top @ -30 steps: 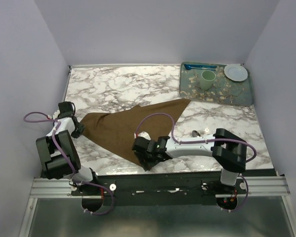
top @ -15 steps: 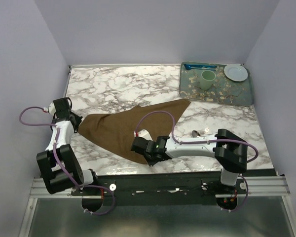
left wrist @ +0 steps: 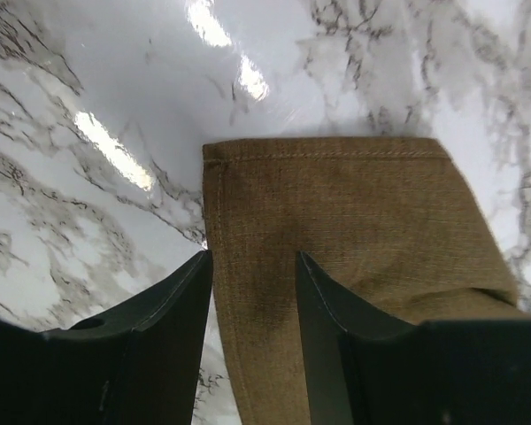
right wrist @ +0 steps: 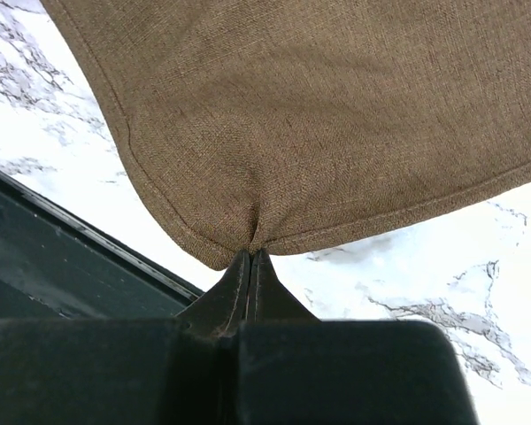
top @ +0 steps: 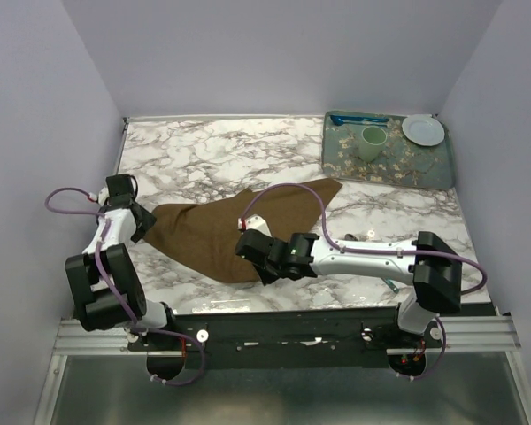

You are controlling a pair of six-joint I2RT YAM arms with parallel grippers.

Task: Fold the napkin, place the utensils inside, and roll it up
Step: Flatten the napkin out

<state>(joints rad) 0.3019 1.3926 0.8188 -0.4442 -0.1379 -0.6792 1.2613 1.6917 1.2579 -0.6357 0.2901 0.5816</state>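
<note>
The brown napkin (top: 221, 230) lies spread on the marble, one tip pointing toward the tray. My right gripper (top: 255, 258) is shut on its near corner; in the right wrist view the cloth (right wrist: 319, 115) bunches into the closed tips of the gripper (right wrist: 254, 253). My left gripper (top: 142, 221) sits at the napkin's left end. In the left wrist view this gripper (left wrist: 252, 270) is open, with the hemmed end of the cloth (left wrist: 336, 212) lying flat between its fingers. The spoon is mostly hidden under my right arm; a teal sliver of its handle (top: 391, 284) shows.
A patterned tray (top: 407, 166) stands at the back right with a green cup (top: 372, 142), a white plate (top: 422, 130) and a bright blue utensil (top: 358, 119). The black front rail (top: 336, 317) runs just in front of the right gripper. Lilac walls close in both sides.
My right gripper closed on the napkin's near corner and carried it slightly left and away, the arm stretching out. My left gripper closed, then opened again at the cloth's left end.
</note>
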